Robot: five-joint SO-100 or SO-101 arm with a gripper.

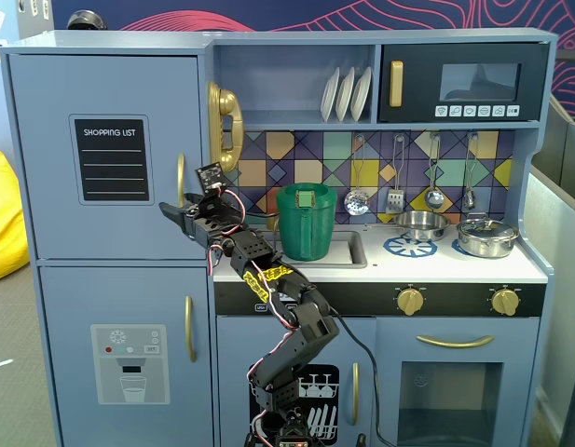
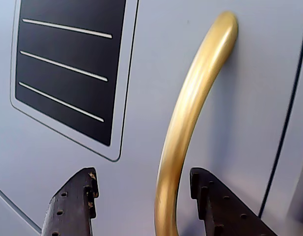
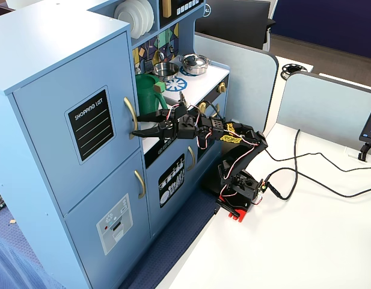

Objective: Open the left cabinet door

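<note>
Fixed view, front: the left cabinet door [image 1: 110,154], upper left of the toy kitchen with its chalkboard panel [image 1: 111,158], sits flush and unopened; the gripper [image 1: 180,209] reaches its right edge at the gold handle [image 1: 182,180].
Wrist view: the claw is spread, one finger [image 2: 75,204] left of the handle [image 2: 190,118] and the other right, straddling its lower stretch without visibly pinching it.
Fixed view, side: the gripper [image 3: 138,130] is at the handle [image 3: 131,114]; the door [image 3: 77,123] shows no gap.
Progress: approach looks done; closing on the handle and pulling remain.
</note>
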